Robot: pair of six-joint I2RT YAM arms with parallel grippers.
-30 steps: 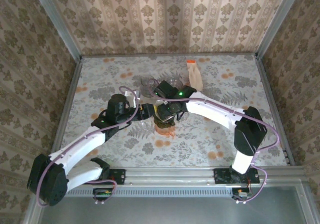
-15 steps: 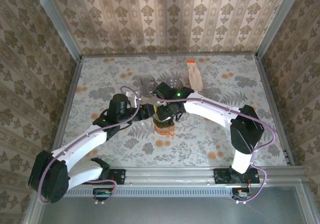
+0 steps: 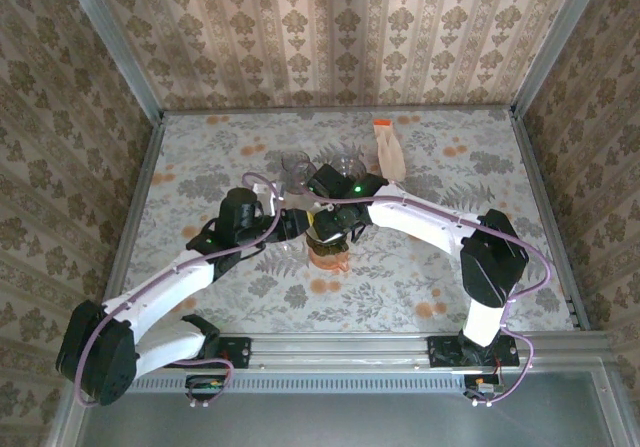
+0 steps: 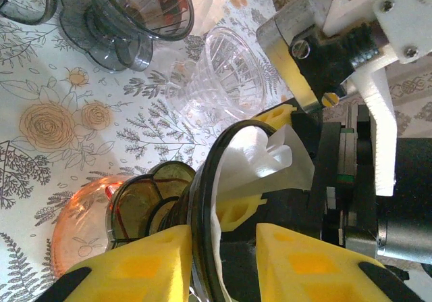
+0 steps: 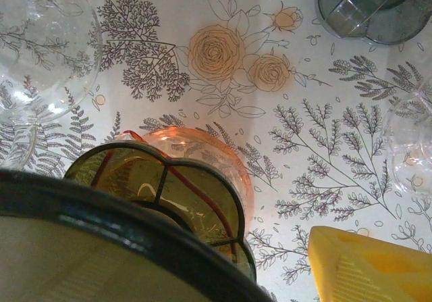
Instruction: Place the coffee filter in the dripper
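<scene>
Filter [image 4: 260,163] sits inside the dark-rimmed dripper [image 4: 200,187], which the right gripper [image 3: 330,225] is at with jaws wide; left gripper [image 4: 224,238] straddles rim and filter edge, gap narrow, can't tell if pinching.

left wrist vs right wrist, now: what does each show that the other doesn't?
Left wrist adds: the white paper coffee filter sitting inside the dark-rimmed dripper, and the left hand with a yellow finger either side of that rim.
Right wrist adds: a large clear glass bowl at left plus a smaller clear glass piece at right; left wrist has one clear ribbed dripper.
Both: the dark rim, orange translucent dripper, smoky grey dripper, floral tablecloth.
</scene>
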